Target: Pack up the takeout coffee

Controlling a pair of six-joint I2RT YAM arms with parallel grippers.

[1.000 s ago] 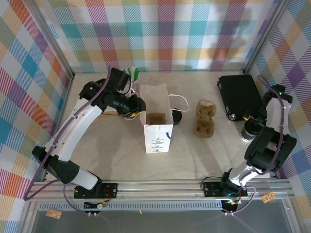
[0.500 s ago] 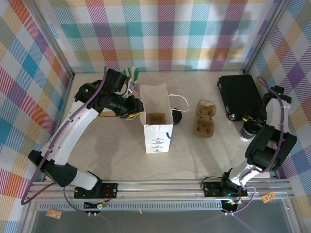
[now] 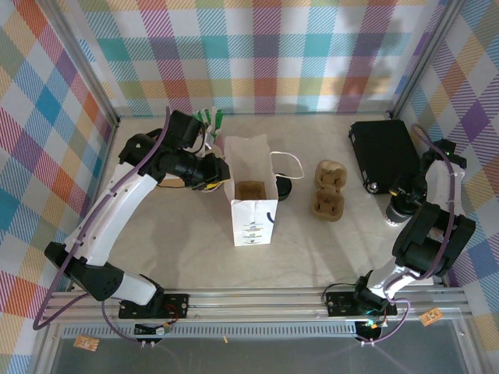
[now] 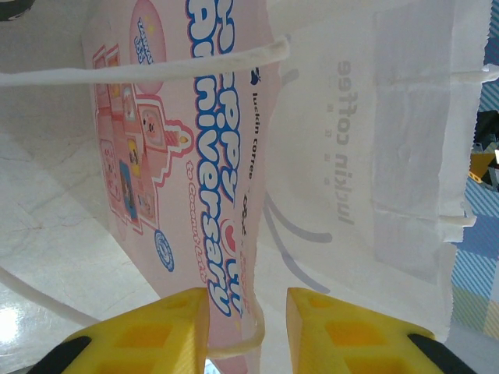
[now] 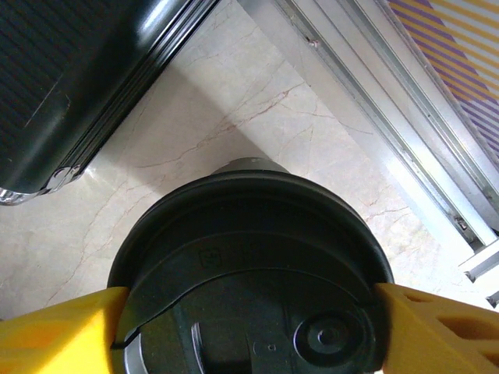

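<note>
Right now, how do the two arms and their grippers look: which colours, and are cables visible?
Both arms have white link shells with black joints and black base plates. A purple cable runs along the left arm and the right arm. A small green light glows near each upper joint. The left gripper and right gripper have yellow fingers.

White arm links with black joints, purple cables alongside, and ribbed yellow fingers [image 4: 148,335].

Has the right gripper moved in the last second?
Barely. The right gripper sits beside the black case as before, its fingers flanking the takeout coffee.
</note>
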